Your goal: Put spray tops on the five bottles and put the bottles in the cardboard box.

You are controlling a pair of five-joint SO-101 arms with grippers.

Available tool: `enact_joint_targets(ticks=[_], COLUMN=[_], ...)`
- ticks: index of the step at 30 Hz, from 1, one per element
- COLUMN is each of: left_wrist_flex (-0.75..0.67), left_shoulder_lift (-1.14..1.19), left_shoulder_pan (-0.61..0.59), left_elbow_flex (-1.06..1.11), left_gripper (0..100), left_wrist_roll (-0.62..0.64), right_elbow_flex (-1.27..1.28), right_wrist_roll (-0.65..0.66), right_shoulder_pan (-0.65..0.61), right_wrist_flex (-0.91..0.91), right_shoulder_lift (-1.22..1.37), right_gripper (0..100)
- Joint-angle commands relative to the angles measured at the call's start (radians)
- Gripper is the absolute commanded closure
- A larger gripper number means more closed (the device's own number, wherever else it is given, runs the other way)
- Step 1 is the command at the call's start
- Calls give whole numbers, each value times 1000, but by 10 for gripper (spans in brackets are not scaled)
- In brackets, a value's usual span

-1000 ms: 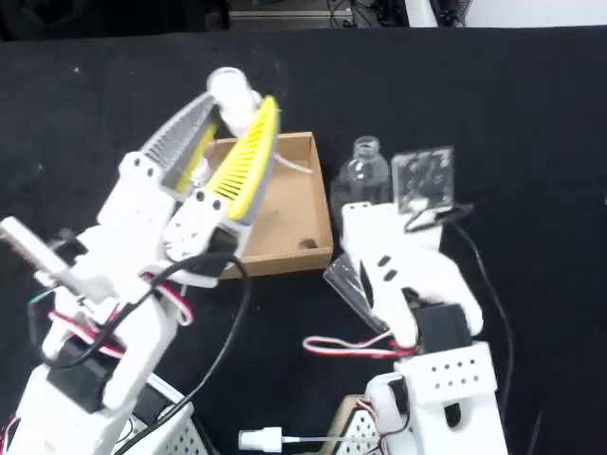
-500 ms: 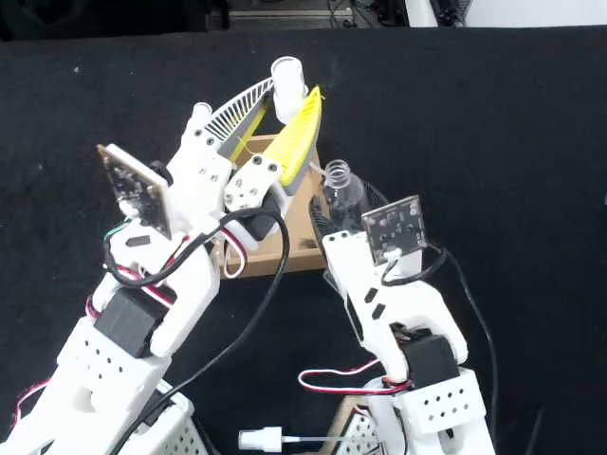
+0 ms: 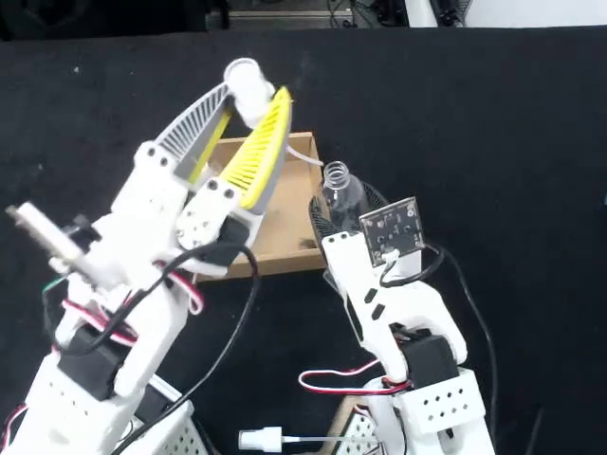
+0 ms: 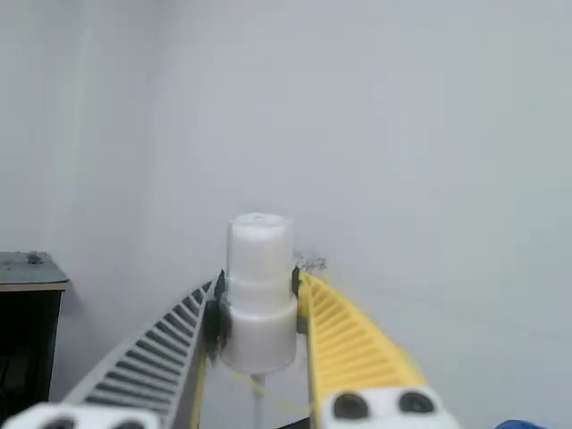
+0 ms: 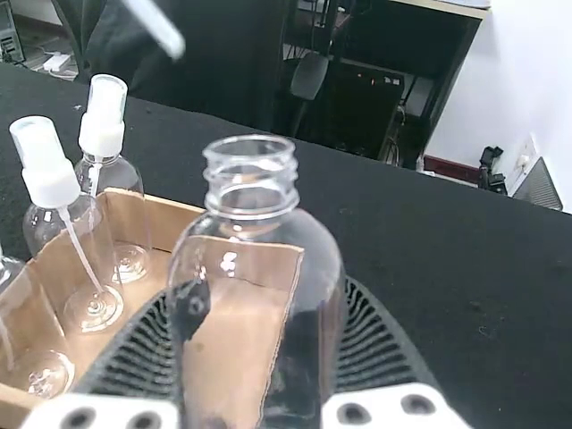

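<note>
Left end effector (image 3: pixel 248 93) grips spray top (image 4: pixel 259 288); right end effector (image 3: pixel 334 205) clamps bottle (image 5: pixel 256 268) beside box (image 3: pixel 287 224).

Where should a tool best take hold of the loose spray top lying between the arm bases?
Grip the spray top by its thick white head, coming down from above and closing across it. It lies on its side, and its thin dip tube looks too slender to hold firmly.

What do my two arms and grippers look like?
The left arm and right arm are white shells with black motors, red-white wires and black cable. The left gripper has one grey and one yellow ribbed finger. The right gripper has black ribbed fingers and a camera board.
</note>
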Motion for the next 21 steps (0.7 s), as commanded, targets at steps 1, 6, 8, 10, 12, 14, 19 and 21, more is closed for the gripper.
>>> enact_joint_targets(ticks=[1,6,8,10,12,14,19,21], left_wrist_flex=[-18,-21,-25,-23,-18,-17,-17,-15], left_shoulder_lift=[-29,44,83,120,138,147,150,160], left_shoulder_pan=[5,5,7,39,71,87,84,84], left_elbow_flex=[-4,-15,-16,-27,-27,-24,-22,-21], left_gripper=[953,953,953,953,953,953,953,952], left_wrist_roll=[8,9,9,9,8,3,2,2], right_elbow_flex=[-5,-5,-5,-5,-4,-4,-4,-4], right_wrist_roll=[11,11,11,11,11,11,11,11], right_shoulder_pan=[-18,-18,-18,-18,-18,-18,-17,-17], right_wrist_flex=[-29,-29,-29,-29,-29,-29,-28,-28], right_shoulder_lift=[-24,-24,-24,-24,-24,-24,-24,-24], right_gripper=[988,988,988,988,988,988,988,988])
